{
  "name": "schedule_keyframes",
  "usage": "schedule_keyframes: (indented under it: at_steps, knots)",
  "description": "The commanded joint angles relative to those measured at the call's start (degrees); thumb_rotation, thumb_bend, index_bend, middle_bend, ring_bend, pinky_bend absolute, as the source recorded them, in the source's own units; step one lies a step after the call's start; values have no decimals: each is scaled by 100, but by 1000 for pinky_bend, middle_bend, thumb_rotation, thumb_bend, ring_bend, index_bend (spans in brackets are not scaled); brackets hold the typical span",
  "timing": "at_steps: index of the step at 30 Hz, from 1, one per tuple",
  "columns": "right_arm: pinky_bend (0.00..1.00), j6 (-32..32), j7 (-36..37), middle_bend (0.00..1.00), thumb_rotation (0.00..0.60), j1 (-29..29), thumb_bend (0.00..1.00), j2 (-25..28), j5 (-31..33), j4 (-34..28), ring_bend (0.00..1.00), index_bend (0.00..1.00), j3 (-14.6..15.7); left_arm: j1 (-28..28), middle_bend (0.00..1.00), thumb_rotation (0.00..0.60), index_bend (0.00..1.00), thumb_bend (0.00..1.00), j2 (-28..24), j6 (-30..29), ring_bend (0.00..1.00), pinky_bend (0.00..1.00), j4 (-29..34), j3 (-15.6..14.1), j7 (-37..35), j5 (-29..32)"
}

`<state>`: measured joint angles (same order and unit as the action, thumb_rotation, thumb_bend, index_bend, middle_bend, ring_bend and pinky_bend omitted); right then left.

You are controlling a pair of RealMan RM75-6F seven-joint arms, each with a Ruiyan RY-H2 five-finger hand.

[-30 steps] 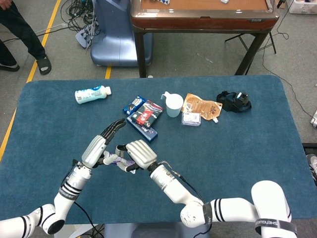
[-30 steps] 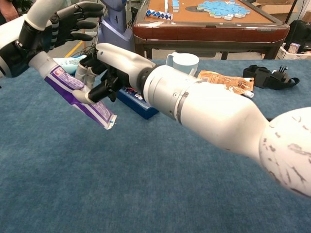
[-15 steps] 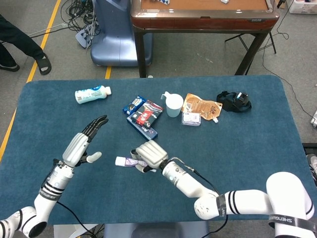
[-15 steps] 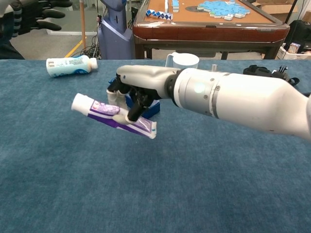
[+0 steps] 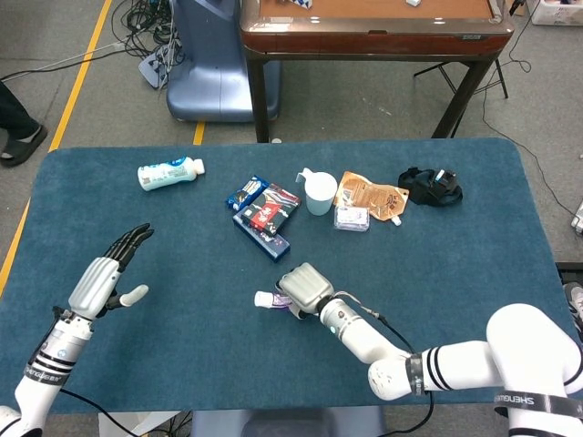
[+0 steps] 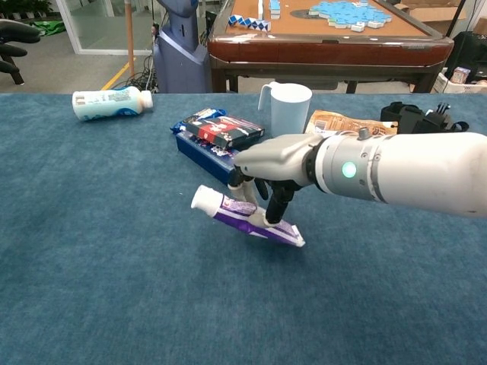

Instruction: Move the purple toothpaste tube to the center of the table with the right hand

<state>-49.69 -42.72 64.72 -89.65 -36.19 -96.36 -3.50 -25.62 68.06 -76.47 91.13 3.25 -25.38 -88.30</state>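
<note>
We see the right hand point(image 6: 262, 179) gripping the purple toothpaste tube point(image 6: 243, 217) from above, near mid-table on the blue felt-like table point(image 6: 114, 289). The tube is glossy, flat-tailed, with a round white cap. The left hand point(image 5: 107, 273) hovers with fingers spread, holding nothing.

The right hand point(image 5: 305, 287) covers only the middle of the purple toothpaste tube point(image 5: 271, 299); its print is unreadable.

Looks like a robotics lab: blue-carpeted table point(image 5: 474, 264), loose cables point(image 5: 146, 23) on grey floor, yellow floor tape point(image 5: 86, 68), wooden games table point(image 6: 327, 38) behind.
</note>
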Motion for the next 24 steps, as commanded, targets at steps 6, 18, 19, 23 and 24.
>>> schedule_keyframes:
  at_steps: [6, 18, 19, 23, 24]
  knots:
    - [281, -632, 453, 121, 600, -349, 208, 616, -578, -715, 141, 0, -127, 194, 0, 0, 0, 0, -213, -28, 0, 58, -93, -20, -28, 149]
    - [285, -2279, 1888, 275, 600, -2173, 207, 2504, -2569, -1639, 220, 118, 490, 654, 0, 600, 0, 5, -434, -319, 0, 79, -348, 63, 787, 611]
    - [288, -2426, 1997, 295, 600, -2326, 207, 2572, -2717, -1608, 236, 154, 542, 695, 0, 600, 0, 12, -443, -345, 0, 84, -340, 64, 863, 644]
    - [310, -3025, 2347, 356, 600, -3011, 214, 2818, -3206, -1407, 293, 273, 798, 895, 0, 600, 0, 24, -493, -465, 0, 85, -225, 63, 1220, 814]
    - [311, -3151, 2400, 367, 600, -3151, 215, 2856, -3281, -1356, 300, 298, 840, 940, 0, 600, 0, 24, -509, -491, 0, 84, -185, 58, 1293, 844]
